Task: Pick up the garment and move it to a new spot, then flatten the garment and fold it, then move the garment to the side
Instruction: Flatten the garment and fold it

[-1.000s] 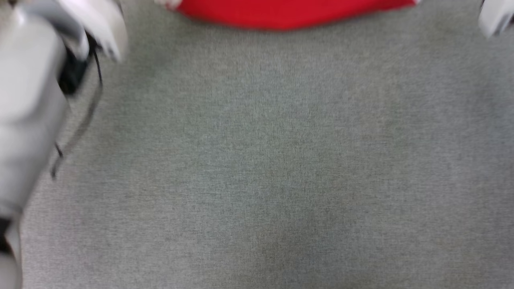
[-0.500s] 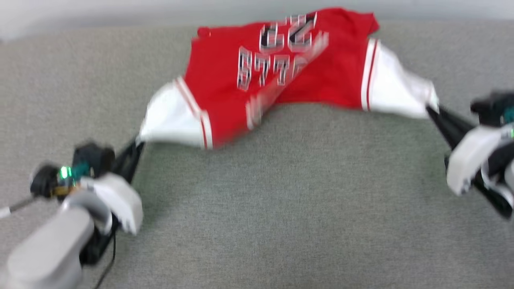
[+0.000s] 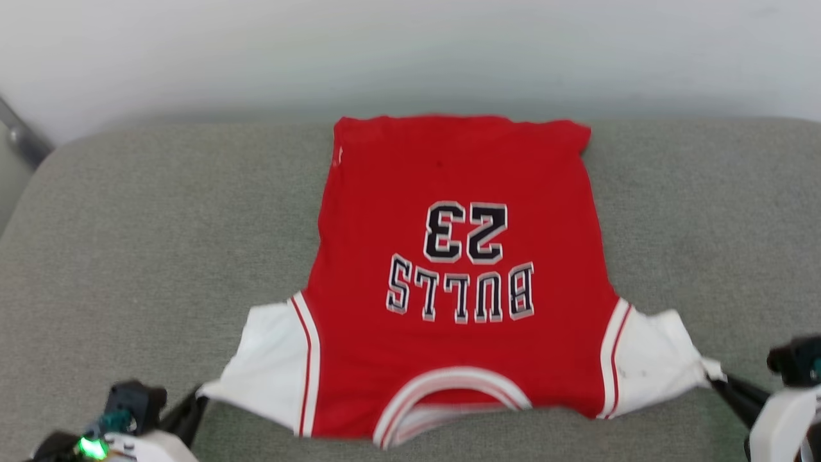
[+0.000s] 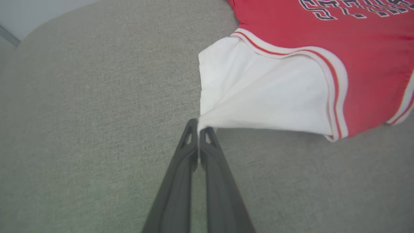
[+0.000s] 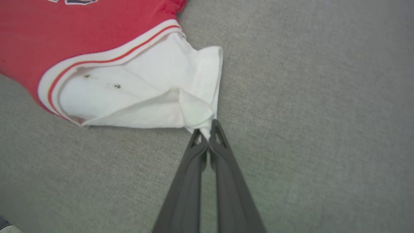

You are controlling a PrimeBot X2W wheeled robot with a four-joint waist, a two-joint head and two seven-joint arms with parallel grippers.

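Lower left of frame: clamped tight in the left hand (image 3: pixel 200 399), one white sleeve tip of the garment (image 3: pixel 449 186). Lower right: same pinch by the right hand (image 3: pixel 717 381). Beyond, spread lettering-up at centre on the grey fabric surface (image 3: pixel 128 256), collar nearest, hem farthest.

Red garment (image 3: pixel 462 256) lies flat, "BULLS 23" lettering up.
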